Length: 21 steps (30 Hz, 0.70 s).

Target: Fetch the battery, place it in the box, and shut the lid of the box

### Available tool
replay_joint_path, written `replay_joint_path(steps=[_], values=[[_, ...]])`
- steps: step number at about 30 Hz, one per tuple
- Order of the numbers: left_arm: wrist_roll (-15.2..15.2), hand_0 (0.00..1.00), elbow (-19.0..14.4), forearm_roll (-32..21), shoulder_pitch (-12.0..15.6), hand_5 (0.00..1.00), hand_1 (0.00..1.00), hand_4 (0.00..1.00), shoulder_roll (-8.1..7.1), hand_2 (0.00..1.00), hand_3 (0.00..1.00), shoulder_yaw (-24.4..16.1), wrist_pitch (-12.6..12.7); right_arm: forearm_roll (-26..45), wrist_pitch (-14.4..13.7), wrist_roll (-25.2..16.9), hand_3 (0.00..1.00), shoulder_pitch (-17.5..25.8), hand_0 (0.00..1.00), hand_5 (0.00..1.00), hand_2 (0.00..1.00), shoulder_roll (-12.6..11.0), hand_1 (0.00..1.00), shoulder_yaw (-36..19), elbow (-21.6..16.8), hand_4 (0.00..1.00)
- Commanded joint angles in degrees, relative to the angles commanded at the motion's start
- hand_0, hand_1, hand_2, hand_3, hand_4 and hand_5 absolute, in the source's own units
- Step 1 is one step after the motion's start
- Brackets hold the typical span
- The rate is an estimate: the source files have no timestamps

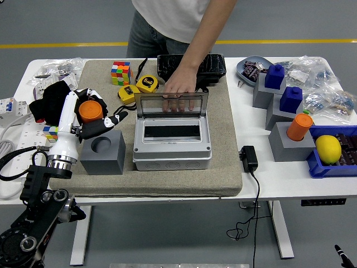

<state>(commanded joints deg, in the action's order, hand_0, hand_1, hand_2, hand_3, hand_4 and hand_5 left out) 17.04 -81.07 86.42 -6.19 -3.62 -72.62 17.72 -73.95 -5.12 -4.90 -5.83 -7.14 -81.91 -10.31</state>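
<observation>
My left hand [92, 118] is shut on an orange cylinder battery [90, 110] and holds it above and behind the grey block [102, 151], whose round socket [102, 144] now shows empty. The grey box [172, 142] sits at the middle of the mat with its clear lid [172, 103] standing up. A person's hand [179, 89] at the far side holds the lid's top edge. The box's dark inner opening [172, 132] faces up, to the right of my hand. My right hand is out of sight but for its tip at the bottom right corner.
Behind the box lie a black case [192, 67], yellow tape measures [139, 86] and a colour cube [120, 72]. On the right stand grey blocks with blue pieces [274, 76] and an orange cylinder [300, 126], a blue bin [333, 151] with a lemon [328, 148], and a black adapter [249, 158].
</observation>
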Motion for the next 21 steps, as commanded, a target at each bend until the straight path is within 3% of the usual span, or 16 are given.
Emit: replay_joint_path(steps=[1,2,13,21], values=[[-0.09,0.045,-0.47,1.77,-0.33,0.154,0.002,0.998,-0.42,0.019,0.031,0.78,0.57,0.0,0.0,0.0,0.854,0.0,0.88,0.998,0.811,-0.02,0.862,-0.04,0.0,0.998],[-0.12,0.044,-0.73,3.06,-0.52,0.259,0.002,0.998,-0.65,0.002,0.007,1.28,0.88,-0.01,0.0,0.0,0.854,0.0,0.88,0.998,0.811,-0.03,0.862,-0.06,0.0,0.998],[-2.96,0.044,-2.83,22.47,-4.85,0.278,0.002,0.998,-4.08,0.002,0.005,10.42,3.88,-0.13,-0.01,-0.03,0.854,-0.19,0.88,0.998,0.811,-0.27,0.862,-0.25,0.0,0.998],[-3.34,0.036,-0.96,28.31,-8.46,0.269,0.002,0.998,-5.13,0.002,0.004,17.57,5.97,-0.42,-0.02,-0.01,0.853,-0.21,0.88,0.998,0.811,-0.42,0.863,-0.47,0.0,0.998]])
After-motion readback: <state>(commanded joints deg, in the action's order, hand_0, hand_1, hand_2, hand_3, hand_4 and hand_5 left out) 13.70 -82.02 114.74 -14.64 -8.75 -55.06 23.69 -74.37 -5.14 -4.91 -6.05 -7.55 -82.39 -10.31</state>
